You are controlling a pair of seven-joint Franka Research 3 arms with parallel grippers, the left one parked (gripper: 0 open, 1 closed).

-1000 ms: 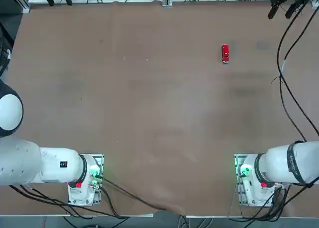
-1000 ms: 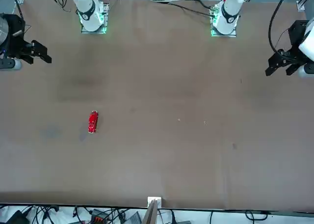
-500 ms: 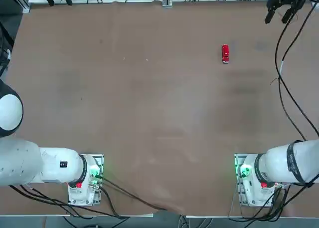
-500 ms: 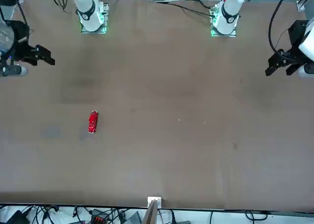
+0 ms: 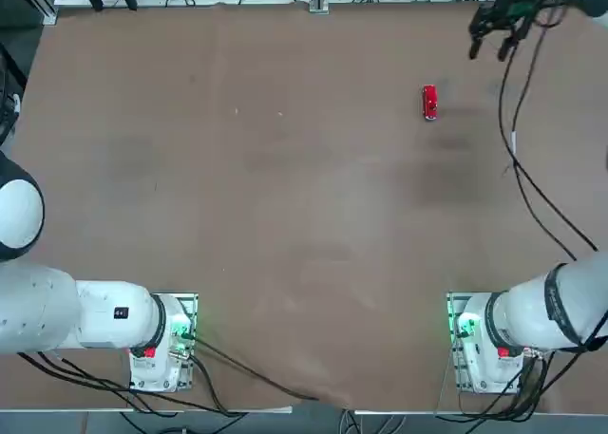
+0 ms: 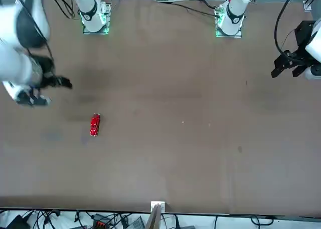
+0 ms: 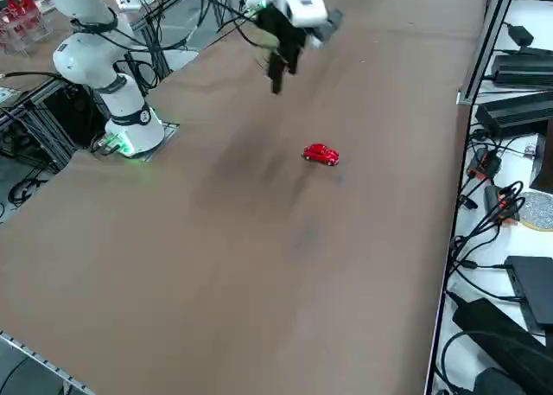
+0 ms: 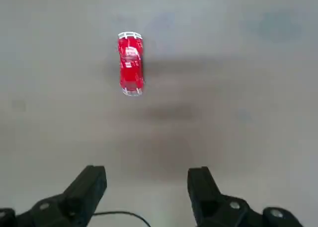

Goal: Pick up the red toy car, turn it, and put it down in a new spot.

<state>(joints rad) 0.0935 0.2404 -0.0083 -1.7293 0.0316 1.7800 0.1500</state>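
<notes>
So the red toy car (image 5: 429, 103) is sitting alone on the brown table (image 5: 285, 216), far right part, its length running 12 to 6 in the overhead shot. The right gripper (image 5: 492, 37) hangs in the air at roughly 2 o'clock from it, jaws apart, holding nothing.

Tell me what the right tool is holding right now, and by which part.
Nothing. The right tool hangs open above the table, and the red toy car sits untouched ahead of it.
</notes>
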